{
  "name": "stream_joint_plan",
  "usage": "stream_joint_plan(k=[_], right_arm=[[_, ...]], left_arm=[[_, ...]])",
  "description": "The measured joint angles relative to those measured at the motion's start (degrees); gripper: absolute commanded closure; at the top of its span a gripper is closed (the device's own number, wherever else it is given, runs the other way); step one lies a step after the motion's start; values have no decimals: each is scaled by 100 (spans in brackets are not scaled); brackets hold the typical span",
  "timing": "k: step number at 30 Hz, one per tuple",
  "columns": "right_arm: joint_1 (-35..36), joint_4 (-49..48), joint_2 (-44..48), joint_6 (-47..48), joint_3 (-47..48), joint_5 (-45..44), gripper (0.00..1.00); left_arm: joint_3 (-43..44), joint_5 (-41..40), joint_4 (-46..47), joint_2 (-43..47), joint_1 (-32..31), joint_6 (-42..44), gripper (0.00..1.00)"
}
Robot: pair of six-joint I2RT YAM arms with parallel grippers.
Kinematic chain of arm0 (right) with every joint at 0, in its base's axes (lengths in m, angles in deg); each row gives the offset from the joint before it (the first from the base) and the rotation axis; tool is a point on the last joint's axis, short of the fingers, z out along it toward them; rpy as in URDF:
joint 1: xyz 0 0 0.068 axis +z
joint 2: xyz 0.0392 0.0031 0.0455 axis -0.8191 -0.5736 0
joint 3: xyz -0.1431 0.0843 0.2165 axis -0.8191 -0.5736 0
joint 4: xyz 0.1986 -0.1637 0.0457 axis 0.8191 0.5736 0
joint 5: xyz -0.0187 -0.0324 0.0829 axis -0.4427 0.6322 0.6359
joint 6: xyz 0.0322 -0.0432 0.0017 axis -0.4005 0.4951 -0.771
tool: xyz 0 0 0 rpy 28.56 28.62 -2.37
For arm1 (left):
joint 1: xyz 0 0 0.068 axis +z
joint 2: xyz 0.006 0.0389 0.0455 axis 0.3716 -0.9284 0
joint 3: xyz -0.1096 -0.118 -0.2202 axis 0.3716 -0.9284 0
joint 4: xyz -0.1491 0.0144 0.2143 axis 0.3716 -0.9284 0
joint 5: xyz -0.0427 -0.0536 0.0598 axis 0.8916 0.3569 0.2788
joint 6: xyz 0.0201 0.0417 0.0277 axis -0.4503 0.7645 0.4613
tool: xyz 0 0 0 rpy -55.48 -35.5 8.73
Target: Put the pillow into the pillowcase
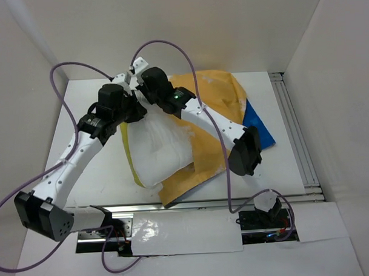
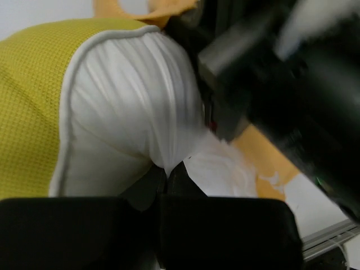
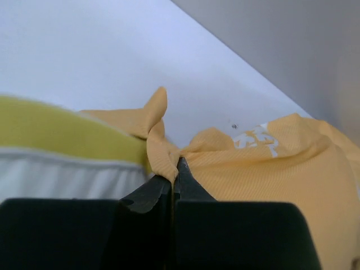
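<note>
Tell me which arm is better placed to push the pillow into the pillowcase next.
Left, likely. The left gripper is shut on the pillow, so it can push it in; the right gripper pinches a fold of the pillowcase and should hold that.

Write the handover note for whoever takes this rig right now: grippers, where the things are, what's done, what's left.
Left gripper: shut, pinching a fold of the white pillow.
Right gripper: shut on a bunched bit of the orange pillowcase.
The two grips sit close together toward the far side of the table.
Pillow hangs from the left gripper in front of the pillowcase, nearly all of it uncovered.
Done: both pieces gripped.
Left: open the pillowcase mouth and feed the pillow in fully.
</note>
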Motion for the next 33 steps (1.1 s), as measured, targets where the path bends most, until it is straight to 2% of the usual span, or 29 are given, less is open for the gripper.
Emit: stream_joint_plan(k=[5,9,12,15,19,23,24,25,26,27,28,29,30,31,33], right_arm=[[356,267,726,-219,208,358,100],[474,341,909,-391,284,391,100],[535,457,931,-531,299,376,100],[546,634,931,-697,286,417,100],[551,863,887,-903,219,450,91],[621,868,557,-1126,216,603,60],[645,848,437,-1228,216,619,44],[638,846,365,-1325,216,675,35],[599,857,289,-1373,216,750,29],[555,879,234,-1403,214,857,20],[518,870,216,-1440,170,940,8],[481,874,229,-1423,63,968,5],[413,911,297,-1408,-57,964,3],[323,848,387,-1432,-236,986,0],[260,693,669,-1440,-737,957,0]], left_arm=[[387,-256,48,446,-160,-90,100],[551,-579,48,549,-227,-219,100],[490,-879,55,568,-315,-328,100],[63,-1115,308,638,-407,-470,100],[-802,-1143,802,697,-463,-616,100],[-1300,-1453,730,693,-577,-826,100],[-1340,-1596,634,697,-579,-1056,95],[-1408,-1720,557,713,-553,-1196,90],[-1486,-1825,474,721,-511,-1272,80],[-1574,-1886,424,723,-492,-1331,65],[-1659,-1917,396,730,-485,-1370,23],[-1735,-1950,365,743,-483,-1370,10],[-1836,-2090,197,796,-428,-1436,2],[-1915,-2046,195,837,-387,-1381,0],[-1941,-1978,181,835,-437,-1357,0]])
